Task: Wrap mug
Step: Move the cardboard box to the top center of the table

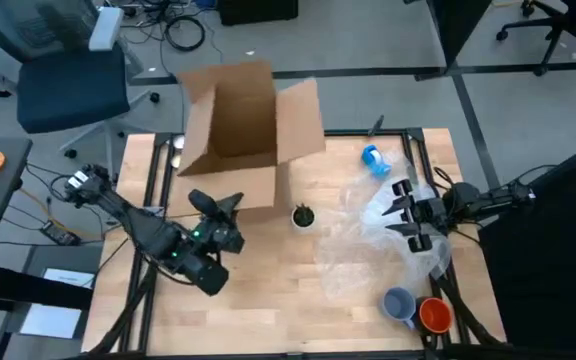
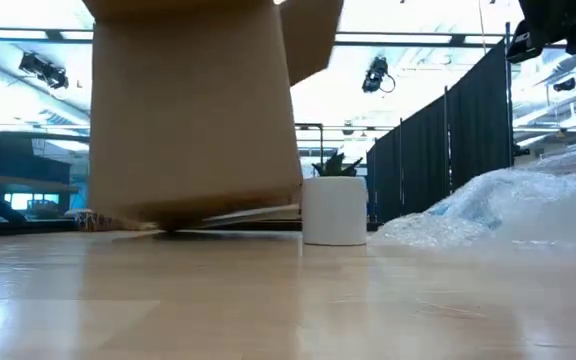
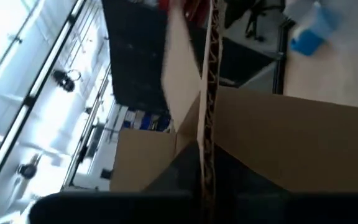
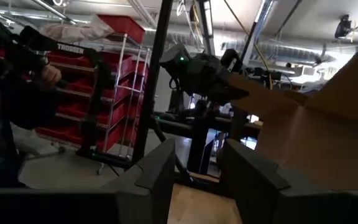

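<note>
An open cardboard box (image 1: pixel 243 130) stands at the table's far middle, flaps up; the low view shows the box (image 2: pixel 193 110) large and close. My left gripper (image 1: pixel 230 205) is at its near wall, shut on the cardboard. A grey-blue mug (image 1: pixel 398 303) and an orange mug (image 1: pixel 435 315) stand at the near right edge. Clear bubble wrap (image 1: pixel 368 240) lies spread on the right half. My right gripper (image 1: pixel 400 207) hovers open above the wrap, touching nothing; the right wrist view shows its gripper (image 4: pixel 196 171) with an empty gap. My left gripper has the top edge of the box's near wall (image 3: pixel 206 155) between its two fingers, one finger on each face of the cardboard. It comes slanting from the middle of the table's left side. The box's bottom (image 2: pixel 183 225) stays down at the table, slightly tilted.
A small white pot with a plant (image 1: pixel 303 215) stands just right of the box's near corner. A blue object (image 1: pixel 373 158) lies at the far right on the wrap's edge. Bare wood stretches along the near middle (image 1: pixel 278 300).
</note>
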Action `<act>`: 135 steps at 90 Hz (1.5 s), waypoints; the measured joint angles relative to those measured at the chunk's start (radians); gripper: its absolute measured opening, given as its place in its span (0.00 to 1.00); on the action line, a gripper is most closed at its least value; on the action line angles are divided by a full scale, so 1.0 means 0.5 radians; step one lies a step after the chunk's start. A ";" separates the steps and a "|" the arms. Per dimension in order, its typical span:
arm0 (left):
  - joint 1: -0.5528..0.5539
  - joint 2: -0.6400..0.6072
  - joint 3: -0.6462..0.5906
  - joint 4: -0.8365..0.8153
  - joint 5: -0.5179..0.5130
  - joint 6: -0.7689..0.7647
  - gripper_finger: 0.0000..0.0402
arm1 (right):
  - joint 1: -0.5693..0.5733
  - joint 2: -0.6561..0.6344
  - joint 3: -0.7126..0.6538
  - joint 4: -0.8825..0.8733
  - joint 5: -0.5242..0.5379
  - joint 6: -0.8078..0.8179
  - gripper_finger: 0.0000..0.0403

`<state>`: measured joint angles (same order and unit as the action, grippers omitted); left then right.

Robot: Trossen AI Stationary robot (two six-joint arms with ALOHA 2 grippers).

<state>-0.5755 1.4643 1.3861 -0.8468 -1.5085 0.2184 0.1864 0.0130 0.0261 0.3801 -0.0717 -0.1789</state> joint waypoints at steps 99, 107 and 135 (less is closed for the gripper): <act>0.841 0.013 0.002 2.667 0.856 2.287 0.00 | 0.000 0.000 0.000 0.001 0.000 0.000 0.29; 0.891 0.013 0.002 2.844 0.880 2.448 0.00 | -0.001 0.000 0.000 0.000 0.000 0.000 0.29; 1.194 0.013 0.002 3.065 1.091 2.629 0.00 | 0.000 0.000 0.000 0.001 0.000 0.000 0.29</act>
<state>0.0213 1.4708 1.3872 0.6857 -0.9633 1.5330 0.1864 0.0130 0.0261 0.3805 -0.0718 -0.1787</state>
